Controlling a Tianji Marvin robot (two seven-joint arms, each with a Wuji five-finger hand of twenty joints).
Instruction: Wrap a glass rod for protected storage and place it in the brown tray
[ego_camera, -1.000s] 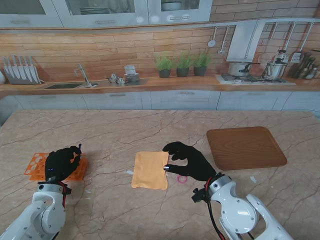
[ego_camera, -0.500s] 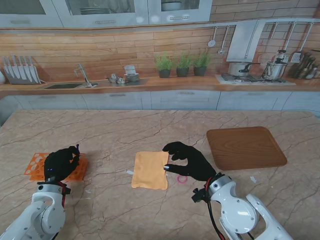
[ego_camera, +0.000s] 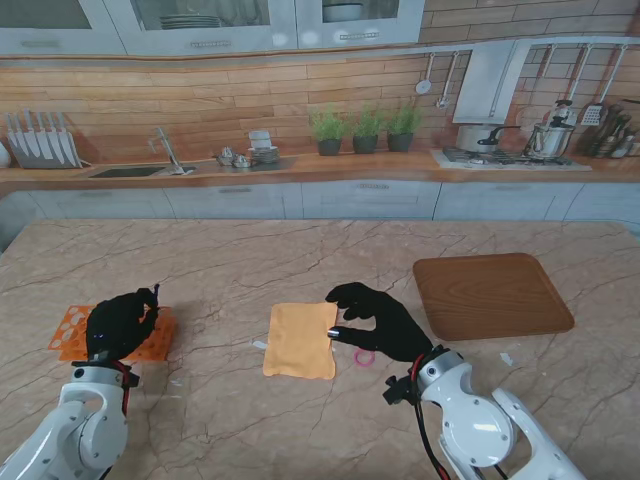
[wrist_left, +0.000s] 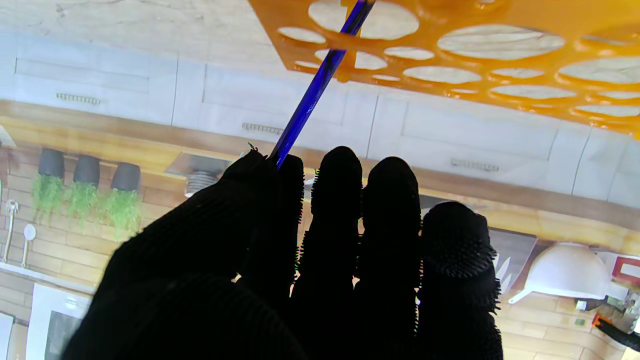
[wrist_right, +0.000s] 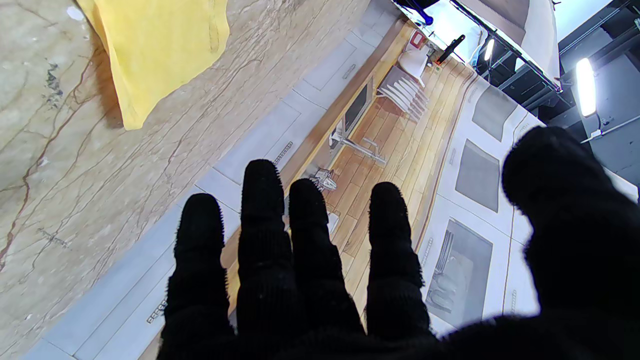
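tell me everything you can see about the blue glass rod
The glass rod is thin, straight and deep translucent blue. One end is pinched between the thumb and first finger of the left hand; the other reaches into a hole of the orange rack. From the stand camera only a dark sliver shows at the fingertips, standing roughly upright over the rack at the table's left. How deep it sits in the rack is unclear.

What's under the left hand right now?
The orange rack sits under the left hand, which pinches the blue glass rod above its holes. The hand covers the rack's middle, so other rods there cannot be seen.
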